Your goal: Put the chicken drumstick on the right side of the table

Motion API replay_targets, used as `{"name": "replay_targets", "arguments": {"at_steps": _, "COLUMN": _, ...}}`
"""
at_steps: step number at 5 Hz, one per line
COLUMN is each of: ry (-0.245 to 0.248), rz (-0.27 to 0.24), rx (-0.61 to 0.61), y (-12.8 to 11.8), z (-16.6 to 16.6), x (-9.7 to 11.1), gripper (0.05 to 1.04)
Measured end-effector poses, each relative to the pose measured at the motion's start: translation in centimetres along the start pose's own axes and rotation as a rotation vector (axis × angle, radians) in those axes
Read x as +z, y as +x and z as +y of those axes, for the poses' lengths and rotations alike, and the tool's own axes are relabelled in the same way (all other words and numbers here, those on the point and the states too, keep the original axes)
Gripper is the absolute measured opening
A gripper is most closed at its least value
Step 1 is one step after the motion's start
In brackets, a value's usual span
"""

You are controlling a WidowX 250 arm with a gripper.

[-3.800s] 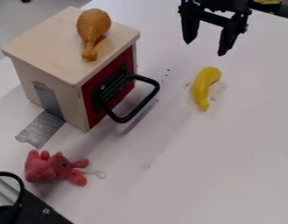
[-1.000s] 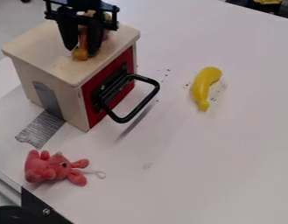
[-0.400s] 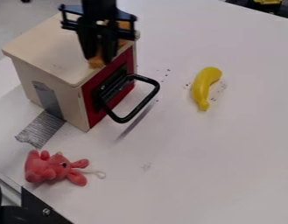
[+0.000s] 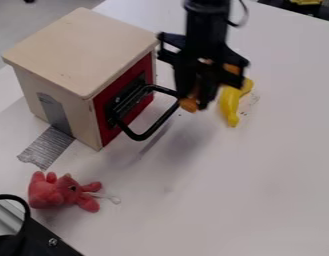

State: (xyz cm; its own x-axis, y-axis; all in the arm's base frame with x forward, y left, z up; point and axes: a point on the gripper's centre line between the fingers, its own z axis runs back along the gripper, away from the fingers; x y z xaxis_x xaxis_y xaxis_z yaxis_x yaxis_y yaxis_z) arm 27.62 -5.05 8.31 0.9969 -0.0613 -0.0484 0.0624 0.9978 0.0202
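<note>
The black gripper [image 4: 195,102] hangs above the table between the box's black handle and the banana. It is shut on the orange-brown chicken drumstick [image 4: 188,104], whose narrow end pokes out below the fingertips. More of the drumstick shows behind the fingers to the right; the rest is hidden by the gripper. Beneath it, a soft shadow falls on the white table [image 4: 260,175].
A wooden box [image 4: 80,50] with a red front and a protruding black handle [image 4: 150,134] stands at the left. The yellow banana [image 4: 229,102] lies just right of the gripper. A pink plush toy [image 4: 56,192] lies at lower left, above a dark metal-edged object [image 4: 43,235].
From the box top, the gripper has carried the drumstick right, past the front edge and over the table. It was open and empty in the earliest frame. The banana and plush toy have not moved.
</note>
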Motion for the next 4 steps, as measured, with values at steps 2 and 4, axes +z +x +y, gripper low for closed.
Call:
{"name": "replay_targets", "arguments": {"at_steps": 2, "ry": -0.022, "rz": 0.042, "rx": -0.052, "y": -0.6, "z": -3.4, "x": -5.0, "gripper": 0.316}}
{"name": "replay_targets", "arguments": {"at_steps": 4, "ry": -0.029, "rz": 0.068, "rx": -0.064, "y": -0.6, "z": -3.7, "x": -8.3, "gripper": 0.327}}
